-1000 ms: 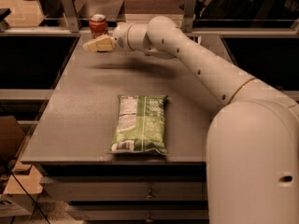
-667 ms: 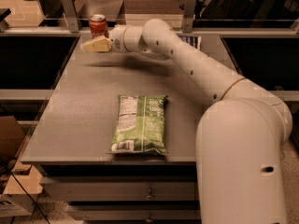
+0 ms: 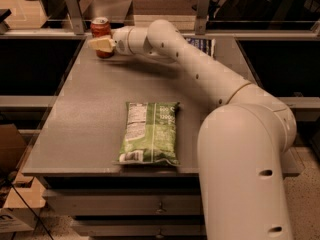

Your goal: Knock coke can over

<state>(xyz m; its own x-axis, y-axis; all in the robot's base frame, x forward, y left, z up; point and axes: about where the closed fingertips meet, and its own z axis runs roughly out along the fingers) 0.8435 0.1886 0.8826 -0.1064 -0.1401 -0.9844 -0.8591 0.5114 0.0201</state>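
- Though not yet tipped, now within striking reach: coke can (image 3: 100,27) upright at the far-left corner of the table (image 3: 75,119), directly behind the fingers (image 3: 104,44), its lower middle covered by them
- Since a second ago: gripper (image 3: 94,43) edged forward toward the can; earlier already just in front of it, still across its front
- Fingers still partly open, closing around the can; tips pointing left, reaching just past the can's left side
- Touching, not merely overlapping in view: the can has shifted
- Can upright as before but shifted slightly left, silver top level; so only a slight nudge delivered yet
- Judged meaning: approach done, grasp under way; next move probably to finish closing on the can's body
- Possible upset: can skidding toward the rail beyond the fingertips instead of toppling
- Containers: can itself the only vessel near the fingers, contents not visible
- Green chip bag (image 3: 149,133) flat, well back from the fingers toward the near edge, apparently sealed, contents hidden
- Dark blue chip bag (image 3: 202,45) only a sliver behind the arm (image 3: 200,69), off on the wrist side of the fingers, mostly hidden
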